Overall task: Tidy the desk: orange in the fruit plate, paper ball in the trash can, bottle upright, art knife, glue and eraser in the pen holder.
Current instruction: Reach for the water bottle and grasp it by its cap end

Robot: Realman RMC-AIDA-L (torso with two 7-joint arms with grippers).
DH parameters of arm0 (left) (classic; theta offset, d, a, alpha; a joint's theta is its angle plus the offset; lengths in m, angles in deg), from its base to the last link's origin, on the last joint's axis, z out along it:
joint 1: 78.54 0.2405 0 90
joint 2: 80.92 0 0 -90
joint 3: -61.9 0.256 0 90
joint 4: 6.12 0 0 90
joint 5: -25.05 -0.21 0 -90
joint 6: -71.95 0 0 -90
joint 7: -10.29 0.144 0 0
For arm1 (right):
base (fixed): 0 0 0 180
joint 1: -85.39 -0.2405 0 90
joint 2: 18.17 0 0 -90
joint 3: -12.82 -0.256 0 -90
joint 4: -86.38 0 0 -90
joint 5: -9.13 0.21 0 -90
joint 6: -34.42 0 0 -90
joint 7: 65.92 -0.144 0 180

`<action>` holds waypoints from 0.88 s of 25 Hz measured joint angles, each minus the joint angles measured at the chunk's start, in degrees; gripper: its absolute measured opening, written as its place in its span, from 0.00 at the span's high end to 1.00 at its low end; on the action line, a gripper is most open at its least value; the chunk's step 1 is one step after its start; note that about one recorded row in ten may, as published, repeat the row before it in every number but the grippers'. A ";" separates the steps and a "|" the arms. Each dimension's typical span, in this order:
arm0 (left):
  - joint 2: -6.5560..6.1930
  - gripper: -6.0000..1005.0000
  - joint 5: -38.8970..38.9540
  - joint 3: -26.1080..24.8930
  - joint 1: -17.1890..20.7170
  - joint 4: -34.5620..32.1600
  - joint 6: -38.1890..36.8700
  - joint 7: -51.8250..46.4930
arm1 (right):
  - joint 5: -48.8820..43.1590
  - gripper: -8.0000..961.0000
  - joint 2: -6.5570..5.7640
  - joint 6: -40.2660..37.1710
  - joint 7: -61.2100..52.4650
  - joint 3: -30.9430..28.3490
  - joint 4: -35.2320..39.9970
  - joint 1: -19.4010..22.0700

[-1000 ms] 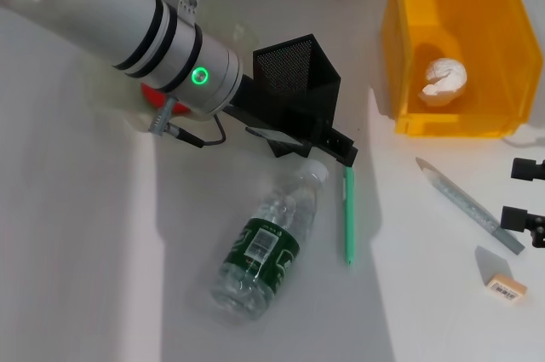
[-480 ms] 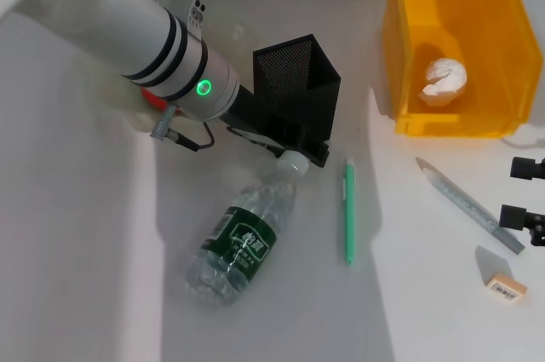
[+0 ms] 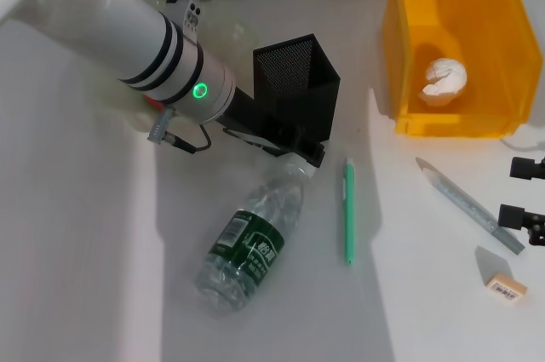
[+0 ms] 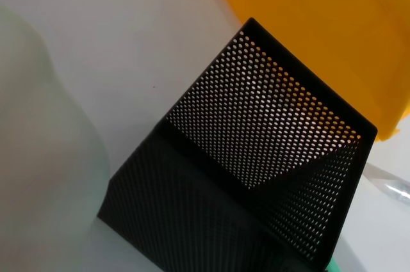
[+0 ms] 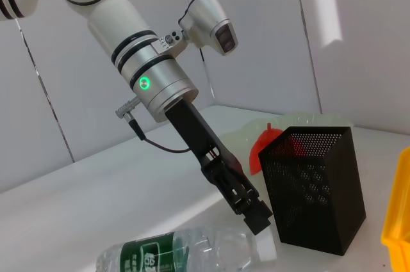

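Working the left gripper [image 3: 306,158] at the cap end of the lying bottle [image 3: 251,243], we cannot tell its grip; the bottle's body runs back toward us.

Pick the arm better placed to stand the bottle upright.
Left. The left claw is down at the cap of the lying bottle, beside the pen holder. The right claw sits at the table's far right edge.
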 joint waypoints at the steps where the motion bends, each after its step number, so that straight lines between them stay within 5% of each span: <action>1: 0.00 0.26 -0.01 0.07 0.01 0.00 0.00 -0.02 | 0.00 0.17 0.01 0.03 0.02 0.00 0.00 0.01; 22: 0.00 0.26 1.35 4.58 0.21 0.10 1.83 -0.79 | -0.05 0.17 0.20 0.66 0.17 0.00 -0.13 -0.34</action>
